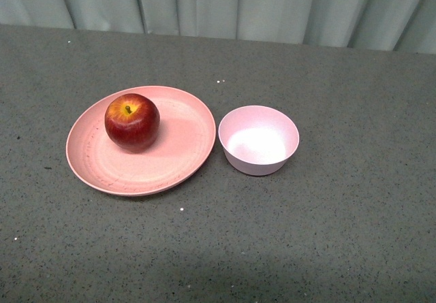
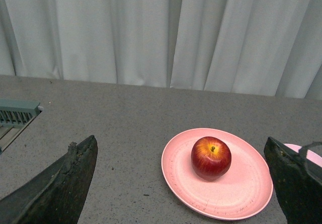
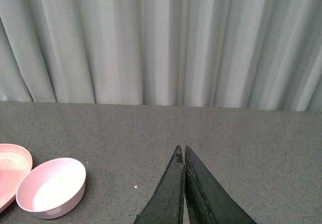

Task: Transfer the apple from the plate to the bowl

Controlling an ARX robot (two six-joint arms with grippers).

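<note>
The apple (image 1: 131,122) sits stem-up on the plate (image 1: 177,146), untouched; the bowl (image 1: 255,163) just beside it, toward the worktop's (image 1: 340,235) right edge, is empty. The left gripper (image 2: 180,142) faces the apple, jaws spread wide, probably ready to grasp; the right gripper (image 3: 181,149) seems idle, jaws pressed together

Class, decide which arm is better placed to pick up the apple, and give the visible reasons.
Left. The left end effector is open and faces the apple, and the plate lies on the robot's left. The right end effector is shut; its camera shows the bowl, not the apple.
</note>
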